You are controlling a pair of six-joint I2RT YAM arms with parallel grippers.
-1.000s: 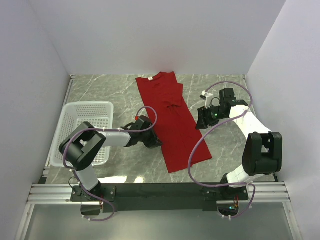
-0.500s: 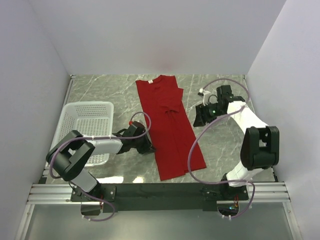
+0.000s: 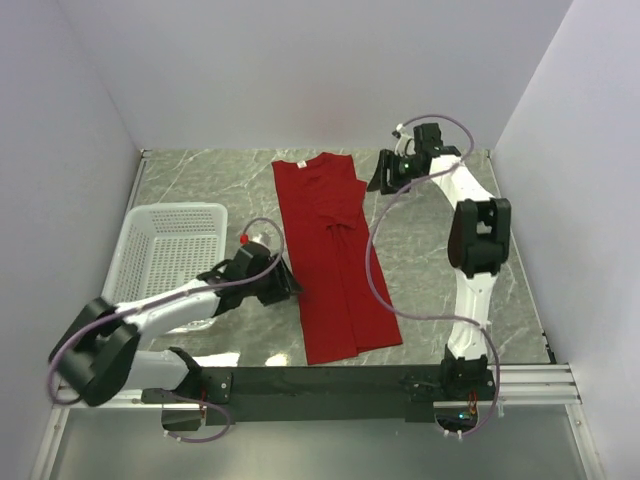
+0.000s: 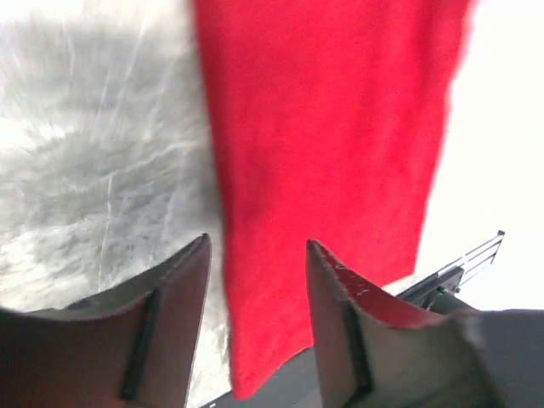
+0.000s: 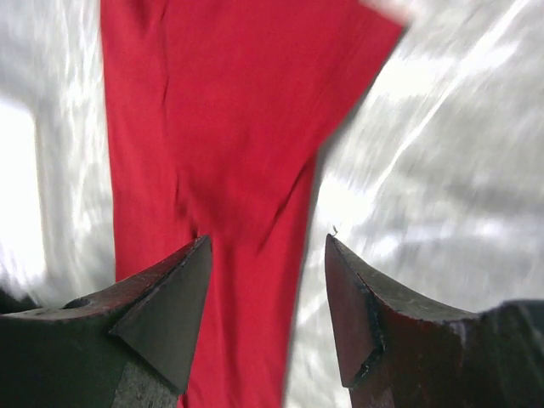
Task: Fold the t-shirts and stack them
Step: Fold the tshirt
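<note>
The t-shirt (image 3: 335,262) lies as a narrow strip. The left tool (image 3: 284,287) at its 8 o'clock edge and the right tool (image 3: 380,175) at 1 o'clock are both spread and empty. Next, probably: pinch an end and fold crosswise.

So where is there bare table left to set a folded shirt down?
Bare marble lies right of the shirt, up to the right arm, though a cable hangs over it, and behind the basket by the back wall. Between basket and shirt the left tool crowds it.

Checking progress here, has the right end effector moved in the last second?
Yes. The right end effector moved toward the table's far edge, ending beside the t-shirt's collar end.
</note>
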